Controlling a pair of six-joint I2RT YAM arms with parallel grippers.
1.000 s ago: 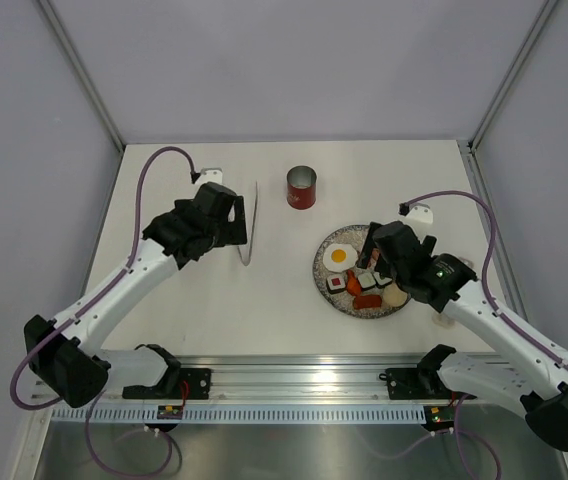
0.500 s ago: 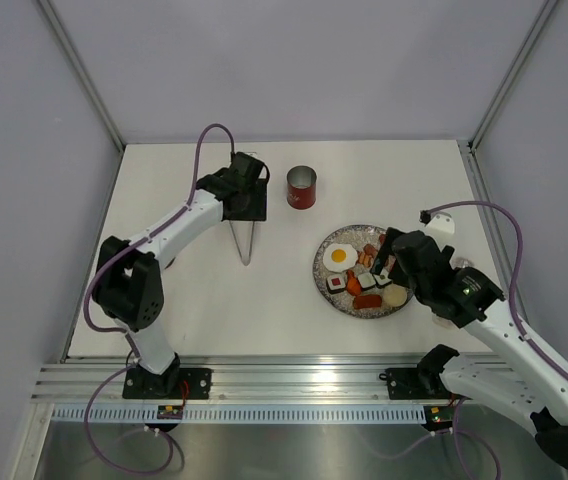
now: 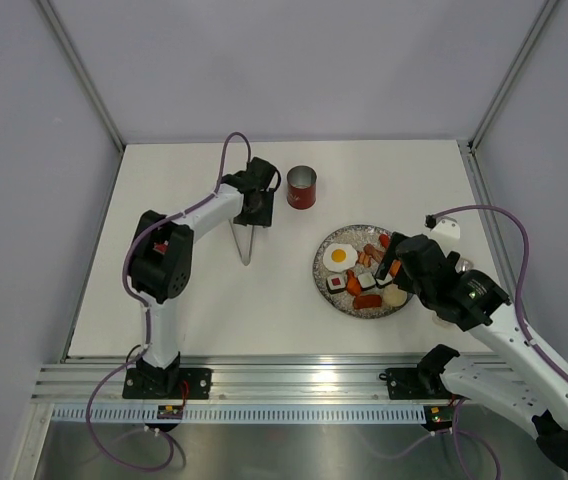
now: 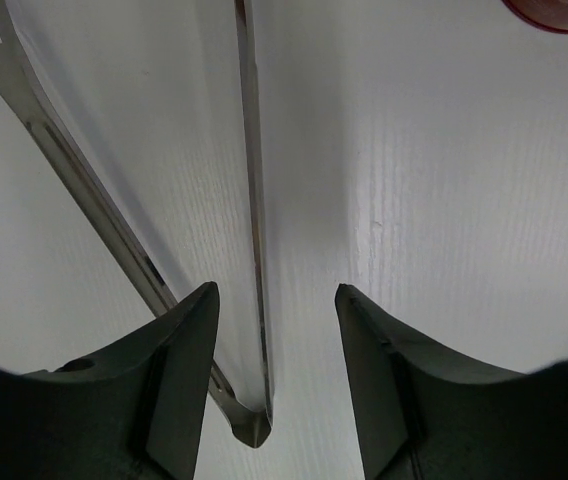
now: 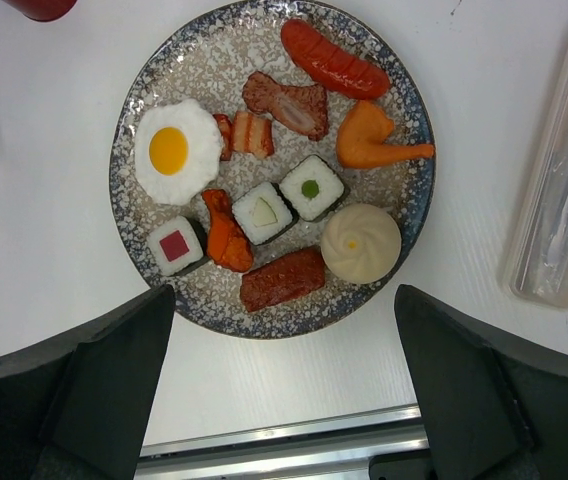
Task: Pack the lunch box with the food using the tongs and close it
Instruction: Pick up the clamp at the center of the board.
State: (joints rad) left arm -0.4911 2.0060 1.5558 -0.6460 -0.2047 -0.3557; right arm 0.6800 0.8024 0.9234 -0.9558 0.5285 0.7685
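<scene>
Left arm's folded in tighter than a sec ago, elbow now pulled in close, & its jaws have narrowed. Left gripper (image 3: 252, 218) sits over far half of tongs (image 3: 247, 250), fingers half-open either side of them, not pinching. Tongs lie flat on table (image 3: 164, 180), joined end toward near edge. Box (image 3: 302, 187) upright, top open, just right of that gripper. Food (image 5: 262, 212) all on plate (image 5: 129, 150), right of centre. Right gripper (image 3: 392, 262) hovers over plate's near-right rim, jaws wide apart, empty.
</scene>
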